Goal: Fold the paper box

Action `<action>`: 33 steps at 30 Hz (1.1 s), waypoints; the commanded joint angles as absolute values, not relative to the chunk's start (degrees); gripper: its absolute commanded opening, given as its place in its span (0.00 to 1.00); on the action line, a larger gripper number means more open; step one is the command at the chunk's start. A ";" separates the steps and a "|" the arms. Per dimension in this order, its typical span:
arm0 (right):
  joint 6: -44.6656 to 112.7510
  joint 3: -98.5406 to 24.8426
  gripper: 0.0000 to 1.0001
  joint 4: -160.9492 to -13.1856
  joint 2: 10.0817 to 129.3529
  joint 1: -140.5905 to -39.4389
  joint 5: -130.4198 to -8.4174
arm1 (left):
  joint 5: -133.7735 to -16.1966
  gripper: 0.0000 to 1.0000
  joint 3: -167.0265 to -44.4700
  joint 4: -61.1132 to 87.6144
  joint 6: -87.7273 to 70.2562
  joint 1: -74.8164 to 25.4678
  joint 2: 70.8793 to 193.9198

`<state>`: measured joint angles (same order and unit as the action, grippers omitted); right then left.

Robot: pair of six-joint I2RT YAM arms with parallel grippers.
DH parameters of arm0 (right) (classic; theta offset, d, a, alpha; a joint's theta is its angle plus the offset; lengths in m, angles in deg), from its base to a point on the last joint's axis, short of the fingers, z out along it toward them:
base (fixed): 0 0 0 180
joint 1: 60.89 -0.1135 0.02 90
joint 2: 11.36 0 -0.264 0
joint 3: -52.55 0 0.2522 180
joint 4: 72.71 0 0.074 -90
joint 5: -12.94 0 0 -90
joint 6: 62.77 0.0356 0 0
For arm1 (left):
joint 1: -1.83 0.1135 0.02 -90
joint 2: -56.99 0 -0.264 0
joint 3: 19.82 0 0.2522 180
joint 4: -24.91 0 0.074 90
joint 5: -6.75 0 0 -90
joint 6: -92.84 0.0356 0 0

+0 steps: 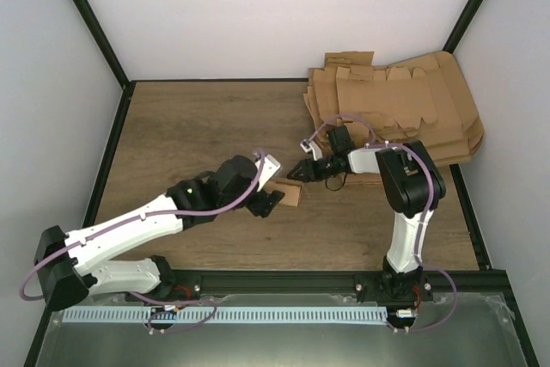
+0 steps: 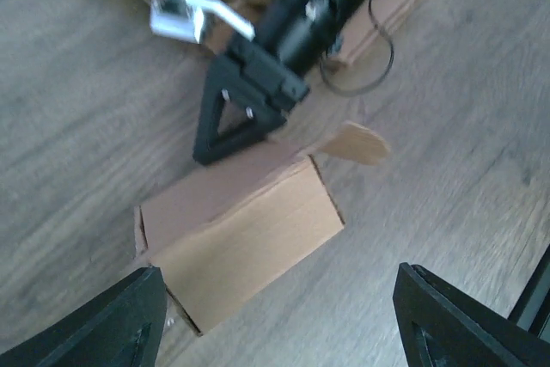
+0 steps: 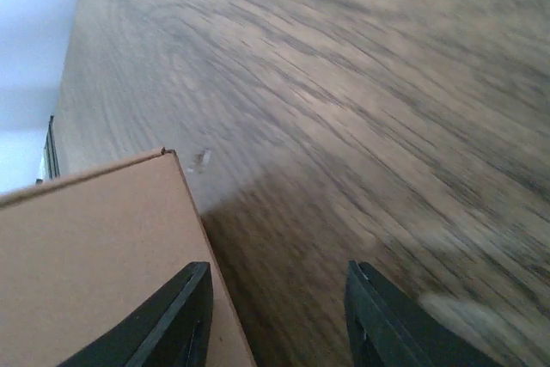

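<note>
- Both grippers are working just off the near left corner of the pile of flat cardboard sheets point(image 1: 404, 109), which is lying in the far right corner of the table point(image 1: 189, 135).
- The right gripper point(image 1: 298, 169) is pointing away from the pile, close beside that corner. Its fingers point(image 3: 172, 315) are standing apart with bare wood showing in the gap, so they are pinching nothing.
- In the left wrist view, the black triangular tip of the right gripper is resting against the top edge of the paper box point(image 1: 292, 195), on the side facing the pile.
- The right wrist view is coming out blurred. In it, one finger is overlapping the brown edge of the box, and the other is hanging over the table.
- The left gripper point(image 1: 268, 202) is hovering farther from the pile than the right one, on the opposite side of the box. Its fingers point(image 2: 112, 324) are spread wide and are gripping nothing. The box is sitting ahead of the tips without touching them.
- The paper box is lying on the table near the pile but clear of it, between the two grippers.
- The box is already taking shape as a small rectangular sleeve, with a flat top panel and a folded side panel showing.
- One rounded flap point(image 2: 357, 143) is sticking out loose from the end of the box, untucked.
</note>
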<state>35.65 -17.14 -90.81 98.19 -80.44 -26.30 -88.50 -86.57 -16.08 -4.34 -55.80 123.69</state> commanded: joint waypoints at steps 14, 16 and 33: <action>36.79 -24.95 0.46 -92.63 101.50 -77.77 -32.56 | -63.90 0.77 -93.18 -13.24 -9.36 -31.03 128.83; 37.59 -24.94 0.47 -92.93 98.78 -76.44 -35.91 | -62.61 0.76 -93.70 -12.09 -7.83 -28.82 130.21; 44.36 -14.28 0.59 -104.88 66.23 -77.66 -44.61 | -64.20 0.66 -98.85 -5.90 5.76 -27.41 144.42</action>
